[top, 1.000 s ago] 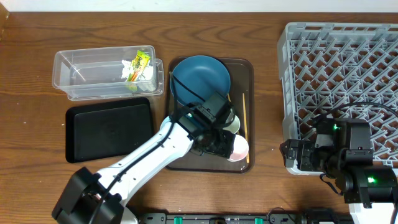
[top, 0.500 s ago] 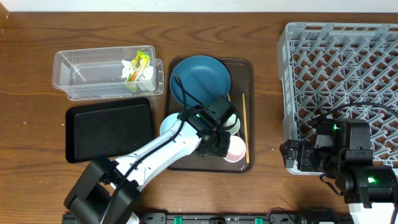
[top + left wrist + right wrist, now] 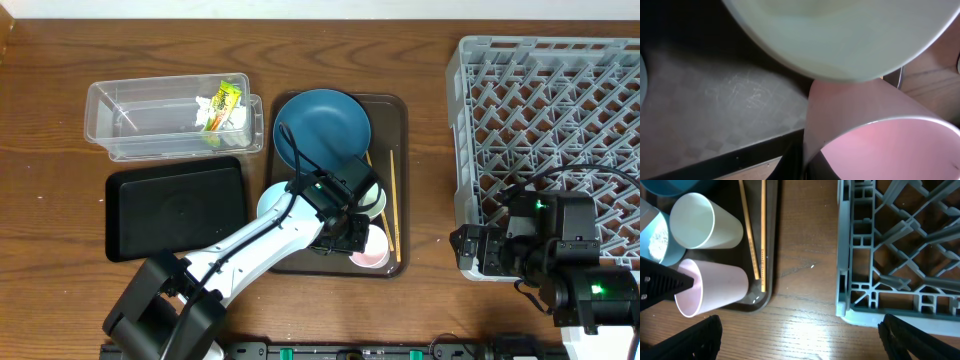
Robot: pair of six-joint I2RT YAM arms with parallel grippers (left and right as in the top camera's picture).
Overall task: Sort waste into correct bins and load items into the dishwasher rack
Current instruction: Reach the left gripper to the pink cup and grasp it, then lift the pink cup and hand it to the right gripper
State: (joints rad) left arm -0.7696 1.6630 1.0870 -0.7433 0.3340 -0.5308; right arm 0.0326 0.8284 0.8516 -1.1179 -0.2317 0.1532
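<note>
Pink cup [image 3: 715, 292] upright — brown tray [image 3: 400, 110], beside the pale green cup [image 3: 705, 220].
Left pincer [image 3: 345, 238] at its rim, grip I cannot tell — right pincer [image 3: 800, 335] wide apart by the rack [image 3: 890, 240].

White left arm [image 3: 250, 243], black joints (green indicator lights)

Overhead top-down; both wrist views near pink cup [image 3: 720, 286].

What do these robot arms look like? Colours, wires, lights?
The left arm has white tube-like links between black joints, with a thin black cable looping beside it and a small green light near the wrist. The right arm is blocky and black, with green lights and black cables; its fingers are matte black.
</note>
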